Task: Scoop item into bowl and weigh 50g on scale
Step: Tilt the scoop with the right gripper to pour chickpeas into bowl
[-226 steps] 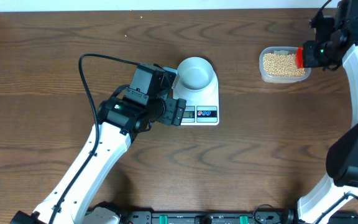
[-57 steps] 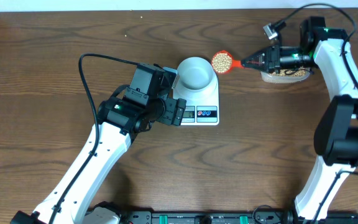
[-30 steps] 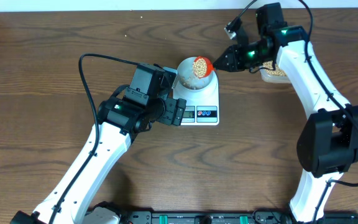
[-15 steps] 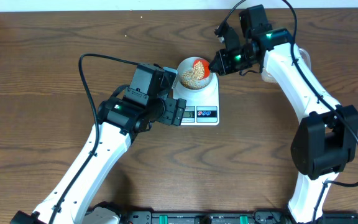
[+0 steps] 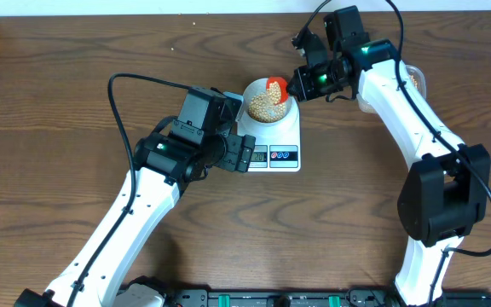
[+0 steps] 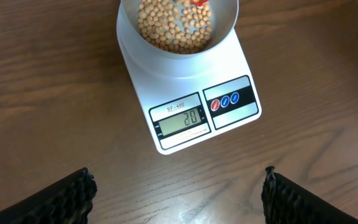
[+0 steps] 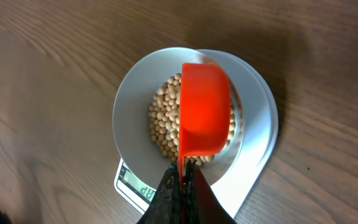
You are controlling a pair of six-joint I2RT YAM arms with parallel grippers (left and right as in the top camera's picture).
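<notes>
The beans [image 6: 166, 28] lie in the bowl [image 7: 129, 106] on the scale [image 6: 241, 115], the scoop [image 7: 205, 112] directly above them.

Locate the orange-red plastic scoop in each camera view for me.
Overhead: upper centre, orange-red plastic scoop over the small white bowl's upper-right rim.
Left wrist: red sliver at top edge.
Right wrist: scoop at centre, above the bowl.
Shared landmark: that bowl on the flat white scale.

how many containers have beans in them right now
2: the white bowl on the scale, and a clear tub at the far right, mostly hidden behind the right arm. The tipped red scoop shows none.
</notes>
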